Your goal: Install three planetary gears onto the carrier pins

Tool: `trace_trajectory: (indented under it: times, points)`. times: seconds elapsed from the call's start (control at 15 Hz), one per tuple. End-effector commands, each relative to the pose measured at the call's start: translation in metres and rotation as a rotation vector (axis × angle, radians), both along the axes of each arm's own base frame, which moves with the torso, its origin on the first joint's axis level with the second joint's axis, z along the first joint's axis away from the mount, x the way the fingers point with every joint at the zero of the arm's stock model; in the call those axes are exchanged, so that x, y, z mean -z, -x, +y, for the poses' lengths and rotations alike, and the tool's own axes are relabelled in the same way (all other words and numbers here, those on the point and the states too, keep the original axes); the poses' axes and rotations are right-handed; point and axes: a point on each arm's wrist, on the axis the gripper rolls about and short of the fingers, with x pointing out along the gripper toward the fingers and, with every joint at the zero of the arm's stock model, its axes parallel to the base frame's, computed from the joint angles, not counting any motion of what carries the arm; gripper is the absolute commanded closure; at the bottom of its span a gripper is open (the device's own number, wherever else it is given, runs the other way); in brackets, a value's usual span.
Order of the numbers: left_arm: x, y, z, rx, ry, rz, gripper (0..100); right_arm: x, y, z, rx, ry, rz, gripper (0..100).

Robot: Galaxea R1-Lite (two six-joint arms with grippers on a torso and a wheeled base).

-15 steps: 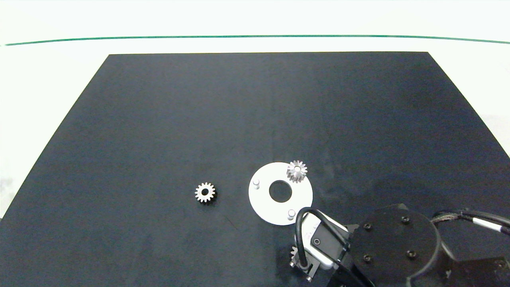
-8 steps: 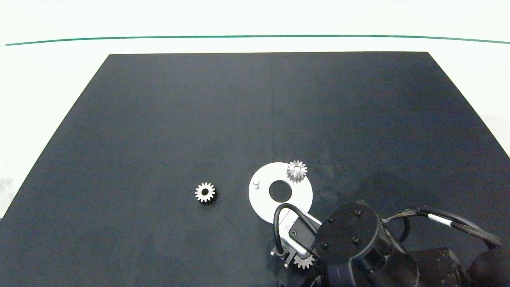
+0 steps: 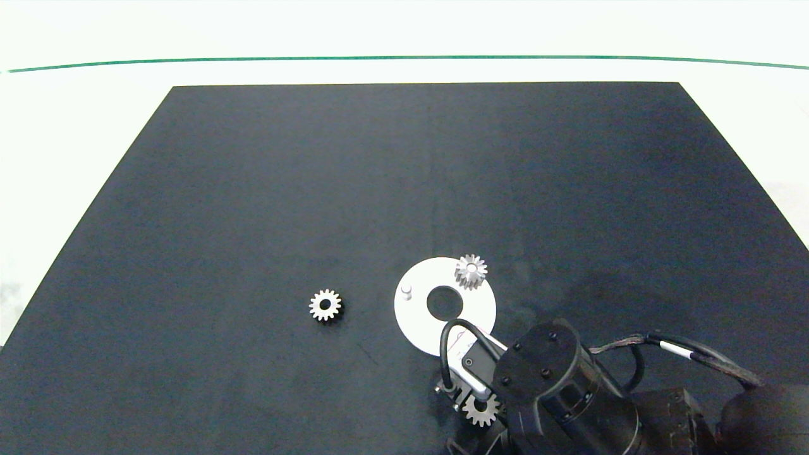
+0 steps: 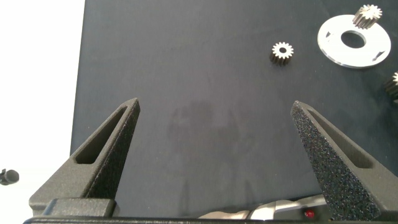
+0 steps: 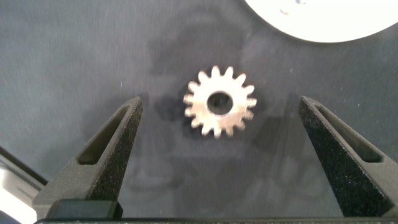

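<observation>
The white disc [image 3: 417, 316] lies on the black mat, and one planetary gear [image 3: 471, 272] sits on its far carrier pin. A bare pin [image 3: 406, 291] stands at the disc's left; my right arm [image 3: 556, 392] covers the disc's near edge. A second gear [image 3: 325, 305] lies flat to the left of the disc. A third gear [image 3: 480, 411] [image 5: 219, 101] lies flat just near of the disc [image 5: 323, 18]. My right gripper [image 5: 221, 102] hangs open above this gear, one finger on each side, touching nothing. My left gripper [image 4: 215, 104] is open and empty, far left of the loose gear [image 4: 283, 51].
The black mat [image 3: 253, 189] covers most of a white table, with a green line [image 3: 189, 61] across the far side. The right arm's cable [image 3: 695, 354] loops over the mat's near right corner. The mat's left edge [image 4: 81, 93] lies close to the left gripper.
My right arm has swung left and turned, now covering the disc's near pin. The gear beside it has come out on the near side of the wrist.
</observation>
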Motion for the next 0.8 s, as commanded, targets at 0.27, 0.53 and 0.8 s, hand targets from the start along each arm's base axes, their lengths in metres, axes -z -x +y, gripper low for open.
trace_trajectory:
  times: [0.27,0.53,0.8]
  points:
    - [-0.0017,0.0013,0.0000,0.001,-0.001,-0.005,0,0.0098,-0.0048,0.0080,0.003,-0.002,-0.002,11]
    - [-0.0025,0.0015,0.0000,0.001,0.000,-0.007,0,0.0094,-0.0049,0.0083,0.003,-0.003,-0.002,18]
    - [-0.0025,0.0015,0.0000,0.001,0.000,-0.007,0,0.0094,-0.0049,0.0083,0.003,-0.003,-0.002,27]
